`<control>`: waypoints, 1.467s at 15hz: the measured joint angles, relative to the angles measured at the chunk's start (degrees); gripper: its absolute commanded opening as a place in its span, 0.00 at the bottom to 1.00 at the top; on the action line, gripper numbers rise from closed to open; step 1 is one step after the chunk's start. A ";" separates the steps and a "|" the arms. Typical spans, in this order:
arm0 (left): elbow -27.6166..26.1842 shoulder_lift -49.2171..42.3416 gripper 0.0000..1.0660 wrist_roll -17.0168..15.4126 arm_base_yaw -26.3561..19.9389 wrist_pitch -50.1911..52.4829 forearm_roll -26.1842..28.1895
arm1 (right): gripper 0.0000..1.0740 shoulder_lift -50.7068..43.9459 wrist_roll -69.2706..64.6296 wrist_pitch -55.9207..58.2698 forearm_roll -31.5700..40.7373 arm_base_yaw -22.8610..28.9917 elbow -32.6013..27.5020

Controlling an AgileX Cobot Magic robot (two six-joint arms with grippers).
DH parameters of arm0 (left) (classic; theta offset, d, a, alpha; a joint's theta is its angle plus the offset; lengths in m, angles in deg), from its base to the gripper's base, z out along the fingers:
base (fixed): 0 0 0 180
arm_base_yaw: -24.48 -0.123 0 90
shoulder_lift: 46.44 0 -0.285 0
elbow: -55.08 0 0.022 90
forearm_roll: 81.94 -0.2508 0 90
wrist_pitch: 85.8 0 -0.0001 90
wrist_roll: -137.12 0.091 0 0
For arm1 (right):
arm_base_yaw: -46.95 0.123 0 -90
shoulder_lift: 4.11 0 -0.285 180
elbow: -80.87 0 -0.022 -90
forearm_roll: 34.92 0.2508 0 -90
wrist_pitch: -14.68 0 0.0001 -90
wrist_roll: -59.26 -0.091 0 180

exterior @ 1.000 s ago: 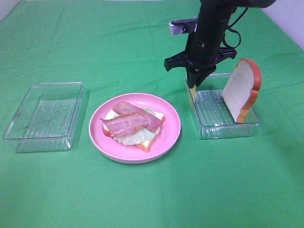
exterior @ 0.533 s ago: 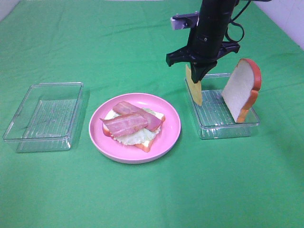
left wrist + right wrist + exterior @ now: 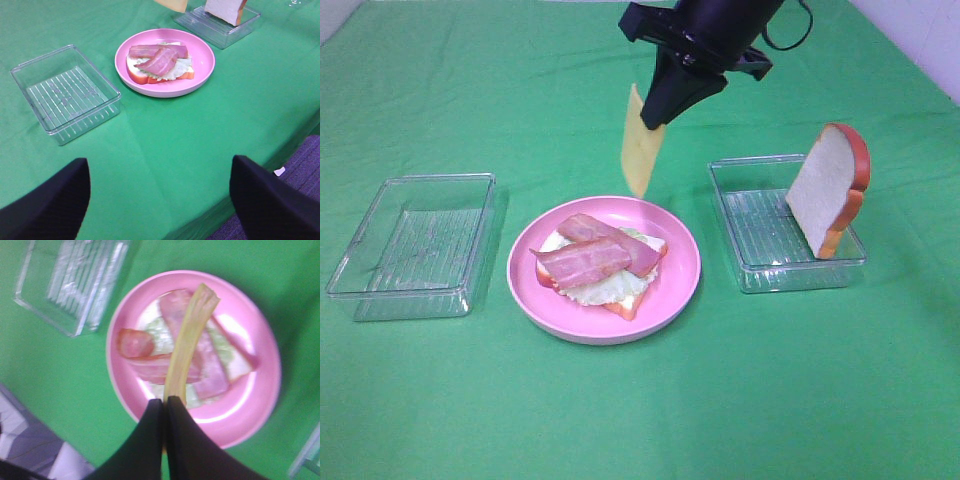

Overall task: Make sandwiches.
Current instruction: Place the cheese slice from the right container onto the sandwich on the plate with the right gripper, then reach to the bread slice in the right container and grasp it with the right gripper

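Note:
A partly built sandwich [image 3: 603, 262] lies on the round pink plate [image 3: 681, 262]: a bread slice, pale lettuce and two bacon strips [image 3: 590, 256]. My right gripper [image 3: 656, 112] is shut on a thin yellow cheese slice [image 3: 639, 148], which hangs in the air above the plate's far edge. In the right wrist view the cheese [image 3: 190, 342] hangs from the closed fingers [image 3: 164, 416] over the sandwich [image 3: 210, 371]. A second bread slice [image 3: 828, 188] leans upright in the right clear tray [image 3: 760, 270]. My left gripper [image 3: 160, 187] is open and empty, well back from the plate [image 3: 204, 65].
An empty clear tray [image 3: 415, 245] sits left of the plate, also seen in the left wrist view [image 3: 67, 95]. Green cloth [image 3: 740, 400] covers the table. The table's front edge and a purple floor [image 3: 295, 190] show in the left wrist view.
My right gripper lifted the cheese slice out of the right tray and carried it up and left, to above the pink plate's far edge.

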 measured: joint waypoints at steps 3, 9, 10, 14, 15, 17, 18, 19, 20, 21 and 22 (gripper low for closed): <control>0.00 0.00 0.69 0.17 0.00 0.00 0.00 | 0.00 3.67 4.93 0.92 13.18 0.23 0.00; 0.00 0.00 0.69 0.11 0.00 0.00 0.00 | 0.00 12.32 6.07 0.97 17.25 5.33 0.00; 0.00 0.00 0.69 0.11 0.00 0.00 0.00 | 0.00 13.46 4.30 0.97 15.18 5.39 0.00; 0.00 0.00 0.69 0.11 0.00 0.00 0.00 | 0.11 14.55 -4.07 0.34 2.64 5.27 0.00; 0.00 0.00 0.69 0.11 0.00 0.00 0.00 | 0.21 14.55 -4.81 -0.40 1.20 5.27 0.00; 0.00 0.00 0.69 0.11 0.00 0.00 0.00 | 0.51 14.50 -6.82 -1.95 -0.80 5.27 0.11; 0.00 0.00 0.69 0.11 0.00 0.00 0.00 | 0.63 14.32 -7.33 -2.46 -1.66 5.27 0.11; 0.00 0.00 0.69 0.11 0.00 0.00 0.00 | 0.67 13.98 -7.33 -2.69 -2.52 5.27 0.11; 0.00 0.00 0.69 0.11 0.00 0.00 0.00 | 0.71 11.69 -7.62 -3.09 -6.65 5.27 0.11; 0.00 0.00 0.69 0.11 0.00 0.00 0.00 | 0.71 9.40 -8.65 -3.15 -10.37 5.27 0.11; 0.00 0.00 0.69 0.11 0.00 0.00 0.00 | 0.71 7.10 -10.20 -3.15 -15.36 5.27 0.11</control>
